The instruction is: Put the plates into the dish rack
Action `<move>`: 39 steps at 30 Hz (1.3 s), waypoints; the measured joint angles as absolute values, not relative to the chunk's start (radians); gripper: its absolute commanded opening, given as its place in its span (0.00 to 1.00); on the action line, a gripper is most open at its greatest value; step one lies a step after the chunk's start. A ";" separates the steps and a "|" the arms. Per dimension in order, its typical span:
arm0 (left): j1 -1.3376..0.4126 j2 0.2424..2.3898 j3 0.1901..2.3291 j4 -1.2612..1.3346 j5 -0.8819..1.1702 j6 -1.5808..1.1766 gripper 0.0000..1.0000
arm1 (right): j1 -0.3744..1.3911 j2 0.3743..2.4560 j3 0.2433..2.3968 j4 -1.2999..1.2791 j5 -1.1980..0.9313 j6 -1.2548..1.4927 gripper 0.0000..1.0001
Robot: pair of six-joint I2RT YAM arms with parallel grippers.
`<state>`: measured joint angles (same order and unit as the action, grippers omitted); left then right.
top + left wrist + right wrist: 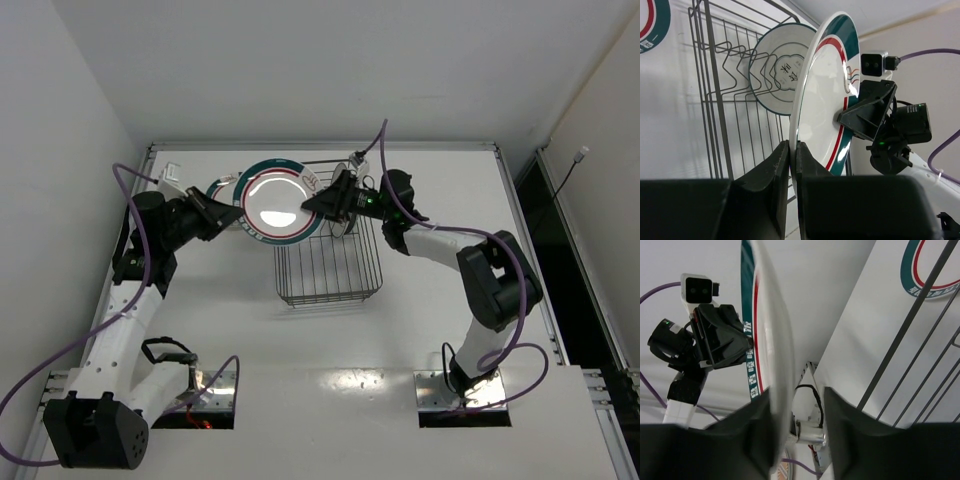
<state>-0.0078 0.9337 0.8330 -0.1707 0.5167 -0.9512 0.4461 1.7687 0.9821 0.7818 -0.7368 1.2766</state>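
A white plate with teal-and-red rim bands point(275, 200) is held over the left end of the grey wire dish rack point(330, 262). My left gripper point(232, 213) is shut on its left rim; the left wrist view shows both fingers point(775, 170) pinching the plate point(822, 95). My right gripper point(325, 205) is open around the opposite rim: the plate point(767, 330) lies against one finger point(757, 435), with a wide gap to the other. A smaller teal patterned plate point(777, 70) stands in the rack point(715, 75).
Another teal-and-red rimmed plate point(216, 189) lies flat on the table left of the rack, partly under the left arm; such a plate also shows in the left wrist view point(652, 20) and in the right wrist view point(935, 265). Rack wires point(920, 335) run close to the right gripper.
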 measured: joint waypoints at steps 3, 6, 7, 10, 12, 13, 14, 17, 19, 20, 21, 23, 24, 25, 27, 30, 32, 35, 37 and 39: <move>-0.008 0.934 0.833 -0.171 0.519 -0.951 0.00 | 0.446 1.769 0.982 0.784 -0.741 1.277 0.09; -0.008 0.934 0.833 -0.168 0.525 -0.941 0.00 | 0.445 1.768 0.982 0.773 -0.727 1.278 0.00; -0.008 0.933 0.833 -0.165 0.523 -0.929 0.03 | 0.444 1.768 0.980 0.760 -0.722 1.276 0.00; -0.014 0.935 0.833 -0.189 0.514 -0.907 0.21 | 0.443 1.731 0.960 0.706 -0.699 1.245 0.00; -0.005 0.935 0.834 -0.229 0.479 -0.888 0.36 | 0.448 1.665 0.953 0.570 -0.629 1.169 0.00; -0.001 0.935 0.834 -0.238 0.470 -0.880 0.42 | 0.448 1.623 0.952 0.490 -0.570 1.121 0.00; 0.011 0.936 0.840 -0.268 0.438 -0.864 0.48 | 0.457 1.577 0.960 0.392 -0.478 1.072 0.00; 0.028 0.961 0.883 -0.369 0.330 -0.810 0.67 | 0.501 1.446 1.029 0.083 -0.128 0.905 0.00; 0.034 0.979 0.907 -0.413 0.263 -0.785 0.71 | 0.545 1.406 1.100 -0.052 0.058 0.828 0.00; 0.040 0.988 0.915 -0.429 0.235 -0.775 0.72 | 0.560 1.398 1.134 -0.097 0.127 0.798 0.00; 0.045 0.997 0.920 -0.440 0.214 -0.765 0.72 | 0.580 1.396 1.168 -0.139 0.201 0.768 0.00; 0.064 1.016 0.921 -0.461 0.183 -0.745 0.72 | 0.603 1.403 1.224 -0.206 0.316 0.717 0.00; 0.072 1.027 0.921 -0.471 0.170 -0.736 0.72 | 0.610 1.412 1.248 -0.236 0.369 0.695 0.00; 0.081 1.038 0.921 -0.477 0.159 -0.731 0.72 | 0.615 1.423 1.268 -0.263 0.412 0.675 0.00; 0.099 1.061 0.919 -0.482 0.139 -0.713 0.72 | 0.624 1.458 1.316 -0.328 0.509 0.630 0.00; 0.113 1.080 0.903 -0.484 0.107 -0.690 0.72 | 0.636 1.534 1.382 -0.379 0.606 0.590 0.00; 0.119 1.092 0.891 -0.482 0.088 -0.679 0.72 | 0.648 1.569 1.403 -0.385 0.631 0.575 0.00; 0.126 1.106 0.860 -0.469 0.066 -0.662 0.72 | 0.670 1.609 1.420 -0.399 0.653 0.552 0.00; 0.128 1.113 0.836 -0.460 0.052 -0.655 0.72 | 0.678 1.636 1.435 -0.406 0.661 0.541 0.00; 0.128 1.117 0.815 -0.458 0.038 -0.649 0.72 | 0.685 1.668 1.456 -0.407 0.682 0.533 0.00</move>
<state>0.1280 1.1168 0.8154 -0.4583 0.0380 -0.6491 0.6853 1.6684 1.4559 -0.4072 0.6815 0.5335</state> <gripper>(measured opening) 0.716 0.059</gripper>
